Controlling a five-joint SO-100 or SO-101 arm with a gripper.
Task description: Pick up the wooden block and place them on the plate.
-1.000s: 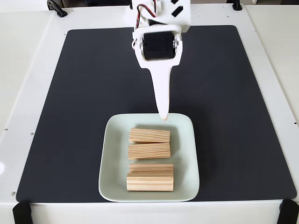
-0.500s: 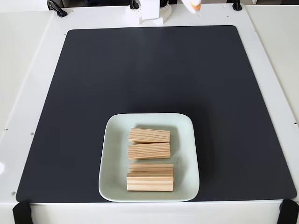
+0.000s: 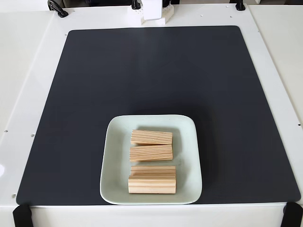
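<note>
In the fixed view, a white table carries a black mat that covers most of its top. At the top edge, just above the mat, sits the arm's white base; whether the fingers are apart or together cannot be told from here. On the near part of the mat rests the plate, pale mint and square with rounded corners. Four blocks lie on it lengthwise across, one behind another: the far block, a second block just beside it, then a third block touching the nearest block.
</note>
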